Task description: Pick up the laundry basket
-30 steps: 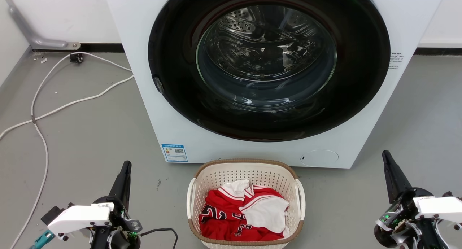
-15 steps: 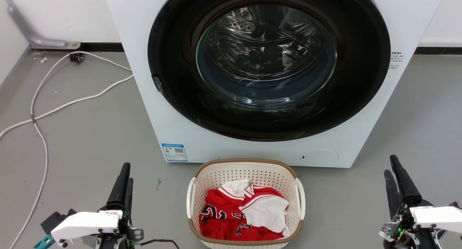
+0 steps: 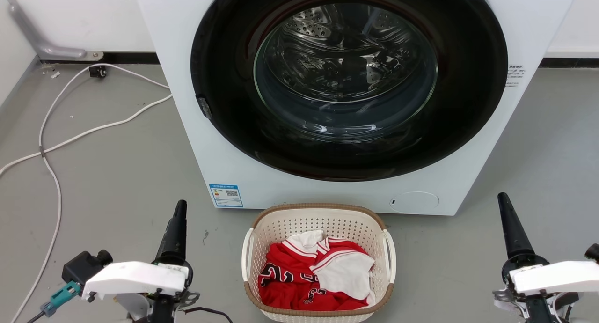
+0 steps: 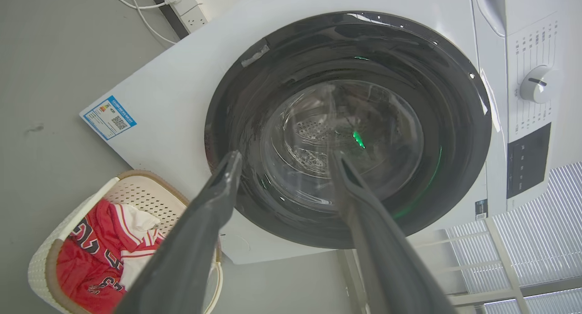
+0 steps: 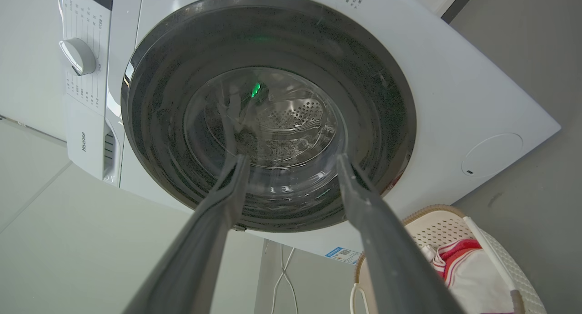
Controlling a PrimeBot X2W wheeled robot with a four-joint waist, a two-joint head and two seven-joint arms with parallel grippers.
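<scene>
1. Resting on the floor [image 3: 117,173] just before the washing machine [image 3: 262,192], between both arms: laundry basket [image 3: 323,222], handles [image 3: 246,253] facing sideways, one toward each arm.
2. Spread apart and empty: left gripper [image 3: 179,210], right gripper [image 3: 504,206]; left nearer.
3. Since half a second ago: left edged inward toward the basket.

Looks like a plain laundry or utility room. A front-load washing machine [image 3: 187,103] sits on a bare grey floor [image 3: 117,182] against white walls. Loose white cables [image 3: 84,135] trail to a power strip [image 4: 186,7] by the skirting, and a laundry basket [image 3: 318,222] holds red jerseys [image 3: 290,276].
</scene>
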